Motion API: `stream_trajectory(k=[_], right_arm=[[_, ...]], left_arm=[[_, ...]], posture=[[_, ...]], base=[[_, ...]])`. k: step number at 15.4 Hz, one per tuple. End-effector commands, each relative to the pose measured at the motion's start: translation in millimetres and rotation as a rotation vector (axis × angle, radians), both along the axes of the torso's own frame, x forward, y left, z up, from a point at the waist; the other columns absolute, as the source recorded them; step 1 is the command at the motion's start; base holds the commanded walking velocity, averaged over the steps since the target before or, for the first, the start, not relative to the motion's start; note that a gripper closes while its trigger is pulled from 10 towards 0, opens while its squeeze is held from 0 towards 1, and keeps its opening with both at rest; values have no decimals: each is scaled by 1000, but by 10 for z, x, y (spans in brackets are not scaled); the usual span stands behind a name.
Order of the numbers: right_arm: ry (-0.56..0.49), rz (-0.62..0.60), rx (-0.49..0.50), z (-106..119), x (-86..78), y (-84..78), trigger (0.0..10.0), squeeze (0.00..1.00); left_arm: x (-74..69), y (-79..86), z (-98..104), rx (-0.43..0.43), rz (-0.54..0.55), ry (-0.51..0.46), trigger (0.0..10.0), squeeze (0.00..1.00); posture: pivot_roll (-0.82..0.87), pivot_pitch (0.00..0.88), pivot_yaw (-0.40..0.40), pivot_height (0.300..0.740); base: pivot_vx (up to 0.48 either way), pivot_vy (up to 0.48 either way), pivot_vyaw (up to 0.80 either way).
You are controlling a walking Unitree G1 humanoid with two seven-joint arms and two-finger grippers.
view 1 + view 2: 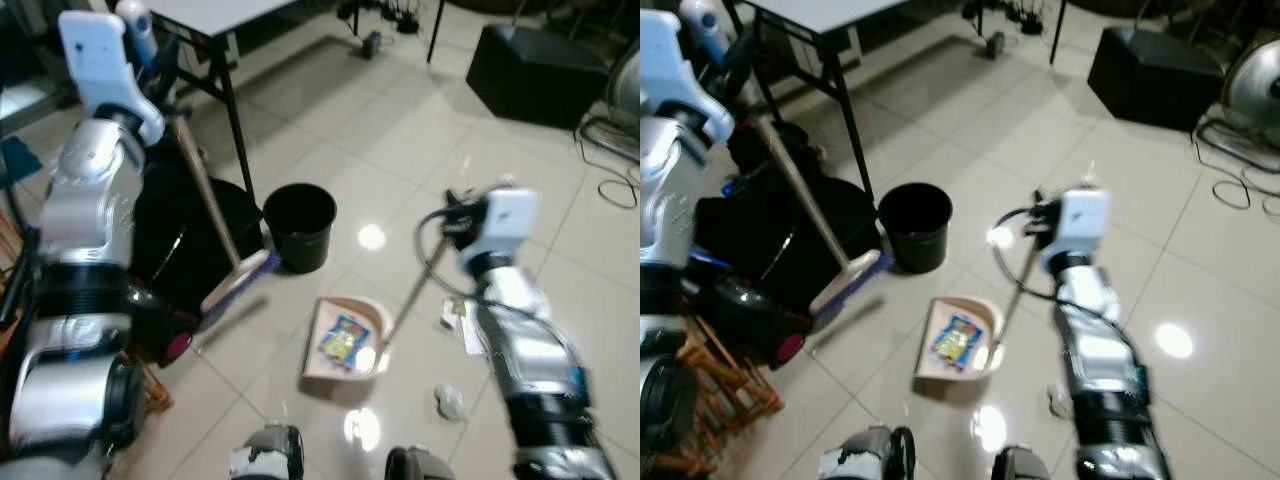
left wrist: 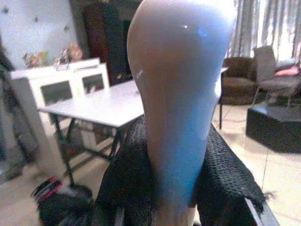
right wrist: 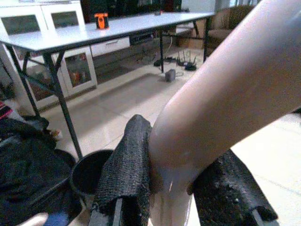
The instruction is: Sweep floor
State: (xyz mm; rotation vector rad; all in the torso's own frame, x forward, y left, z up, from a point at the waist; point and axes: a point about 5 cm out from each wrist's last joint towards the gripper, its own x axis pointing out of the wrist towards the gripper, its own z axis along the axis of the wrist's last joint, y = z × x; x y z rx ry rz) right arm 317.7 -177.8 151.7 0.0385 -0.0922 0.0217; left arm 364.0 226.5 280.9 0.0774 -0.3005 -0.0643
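My left gripper is raised at the upper left, shut on the pale rounded top of the broom handle, with black padded fingers on both sides. The broom stick slants down to the broom head just above the tiles. My right gripper is shut on the dustpan's long handle, fingers clamped around it. The beige dustpan is held just above the floor in front of my feet with a blue and yellow wrapper in it. A crumpled white paper lies to its right.
A black bin stands just behind the dustpan, next to a table leg. Black bags are piled at the left. A black box and cables are at the far right. More white litter lies by my right arm.
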Motion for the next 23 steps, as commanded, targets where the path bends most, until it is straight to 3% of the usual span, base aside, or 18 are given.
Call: stream_trajectory(k=[1,4,6,9,14,23], right_arm=[[-48,-6,29,215,-66,-118,10000,0],[-61,28,37,573,-192,-282,10000,0],[-87,27,67,749,-218,-321,10000,0],[-148,52,45,1190,-254,-340,10000,0],[-270,22,111,1568,-187,-346,10000,0],[-269,-44,125,1639,-96,-415,10000,0]], left_arm=[[-73,50,-55,11,9,23,10000,0],[-285,-6,-546,43,37,104,10000,0],[-389,-90,-701,39,32,143,10000,0],[-641,-314,-991,61,-30,189,10000,0],[-793,-412,-1149,71,-9,219,10000,0],[-870,-437,-1182,77,14,230,10000,0]], posture=[[80,31,53,740],[60,28,55,740],[50,27,53,740],[37,23,49,740],[37,15,25,740],[50,1,9,740]], base=[[0,0,0],[0,0,0],[0,0,0],[0,0,0],[159,0,0],[294,0,284]])
